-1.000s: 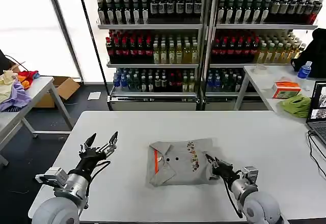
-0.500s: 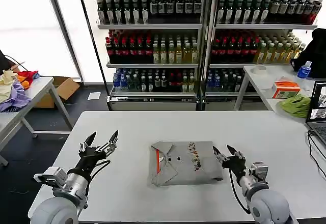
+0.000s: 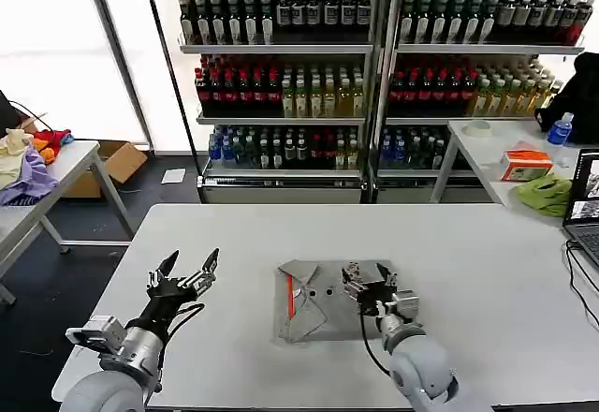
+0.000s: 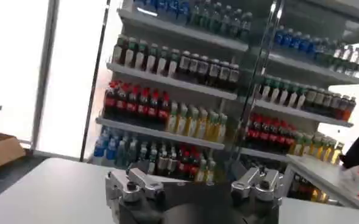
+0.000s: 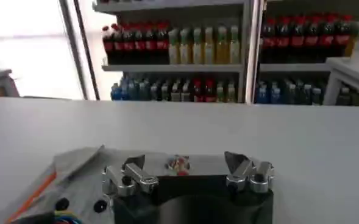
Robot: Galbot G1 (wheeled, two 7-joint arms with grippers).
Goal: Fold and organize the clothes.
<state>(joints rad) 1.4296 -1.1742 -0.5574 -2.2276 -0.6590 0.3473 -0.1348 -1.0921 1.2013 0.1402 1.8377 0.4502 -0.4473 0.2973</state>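
Observation:
One of the clothes, a light grey folded shirt [image 3: 314,316] with an orange-red neck lining, lies flat at the middle of the white table [image 3: 487,262]. My right gripper [image 3: 367,279] hovers over the shirt's right half, open, with nothing between its fingers. In the right wrist view that gripper [image 5: 184,163] spreads wide above the grey shirt [image 5: 81,161], with the small multicoloured print [image 5: 179,163] between the fingertips. My left gripper [image 3: 187,276] stands open above bare table, well to the left of the shirt. In the left wrist view the left gripper [image 4: 191,179] faces the shelves.
Shelves of bottles [image 3: 374,66] stand behind the table. A side table at the left holds a purple, yellow and red cloth heap [image 3: 28,159]. At the right are a lime-green cloth [image 3: 545,192], an orange box [image 3: 526,162] and a laptop [image 3: 585,197].
My right gripper let go at the shirt's right edge, opened, then swung left over the shirt's right half. The left gripper has hardly moved.

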